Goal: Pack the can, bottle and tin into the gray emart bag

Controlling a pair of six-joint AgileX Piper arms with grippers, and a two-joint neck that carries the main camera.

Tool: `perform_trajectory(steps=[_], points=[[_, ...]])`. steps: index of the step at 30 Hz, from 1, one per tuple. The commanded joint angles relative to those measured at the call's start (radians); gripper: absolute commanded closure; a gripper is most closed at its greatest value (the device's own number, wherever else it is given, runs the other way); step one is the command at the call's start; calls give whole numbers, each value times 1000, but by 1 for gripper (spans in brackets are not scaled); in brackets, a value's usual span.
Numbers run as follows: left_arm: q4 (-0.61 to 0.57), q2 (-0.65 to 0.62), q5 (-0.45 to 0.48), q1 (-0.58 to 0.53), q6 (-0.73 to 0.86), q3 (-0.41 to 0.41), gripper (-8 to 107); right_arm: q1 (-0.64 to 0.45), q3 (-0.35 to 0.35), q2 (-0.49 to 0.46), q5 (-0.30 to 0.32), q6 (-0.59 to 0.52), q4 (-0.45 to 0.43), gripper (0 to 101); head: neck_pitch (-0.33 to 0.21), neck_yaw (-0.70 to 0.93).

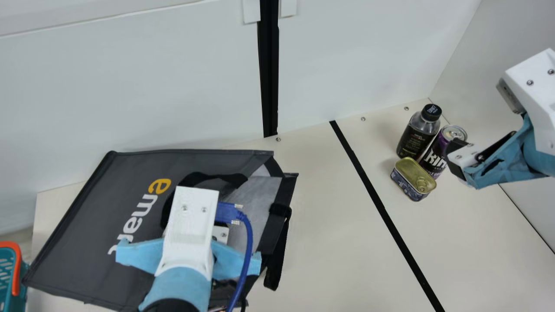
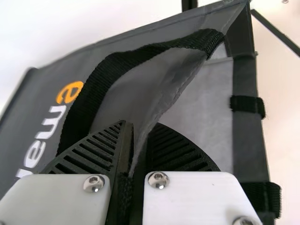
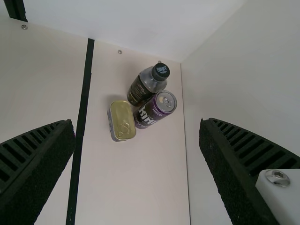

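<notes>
Left tool [image 2: 139, 125] seems to pinch the limp bag [image 1: 82, 225] by its rim; right tool [image 3: 136, 120] gapes wide. Near the table's [image 1: 329, 208] far-right corner, the slippery bottle [image 1: 415, 138] wants gripping at mid-body.

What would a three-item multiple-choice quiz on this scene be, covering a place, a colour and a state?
1. Where is the can? A) In the bag B) Beside the bottle C) In the basket
2. What colour is the bottle's cap? A) Black B) Red C) Green
3. How is the right pincer? A) Shut on the tin B) Shut, empty C) Open

1: B, it stands by the bottle on the table.
2: A, the main view shows it black.
3: C, its fingers are wide apart in the right wrist view.
</notes>
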Motion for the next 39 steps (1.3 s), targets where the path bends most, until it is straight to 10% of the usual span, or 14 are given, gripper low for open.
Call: perform_trajectory(steps=[1, 39], points=[[-54, -4, -35, 21, 7, 7, 89, 0, 0, 0, 0, 0, 0, 10, -23, -1], [-744, -85, -398, 385, 337, 159, 89, 0, 0, 0, 0, 0, 0, 10, -23, -1]])
